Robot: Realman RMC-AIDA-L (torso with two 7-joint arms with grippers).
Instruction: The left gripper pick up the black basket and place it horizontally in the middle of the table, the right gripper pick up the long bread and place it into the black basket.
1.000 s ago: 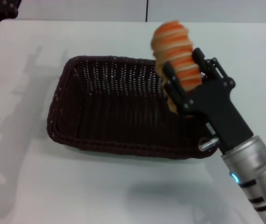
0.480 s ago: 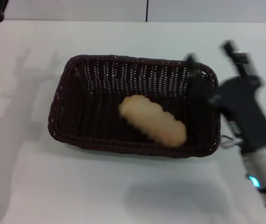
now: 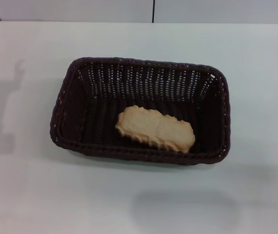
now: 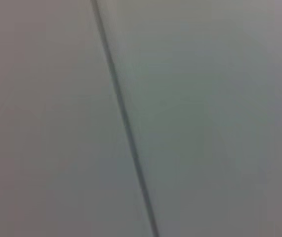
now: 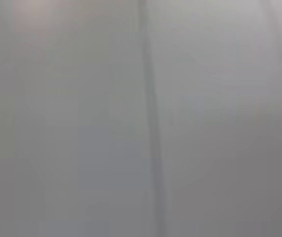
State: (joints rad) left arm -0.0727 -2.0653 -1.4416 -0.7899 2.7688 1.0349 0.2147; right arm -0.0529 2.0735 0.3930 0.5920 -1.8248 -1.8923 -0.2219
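Wicker black basket (image 3: 141,73) is sitting lengthwise mid-table (image 3: 139,204) with the long bread (image 3: 156,129) lying flat side up inside — both steps are looking done, neither gripper is showing, but both are open.

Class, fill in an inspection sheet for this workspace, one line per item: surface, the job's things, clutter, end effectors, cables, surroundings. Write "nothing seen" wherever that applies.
Surface: plain white flat table, with faint shadows on its left side.
Job's things: dark woven wicker rectangular black basket sits mid-table, long side across the head view; oblong pale tan long bread lies inside on the basket floor, toward the near right, flat pale side up.
Clutter: nothing seen.
End effectors: neither left nor right is in any view.
Cables: nothing seen.
Surroundings: pale wall behind the table with a dark vertical seam; both wrist views show only blank grey surface with a dark line.
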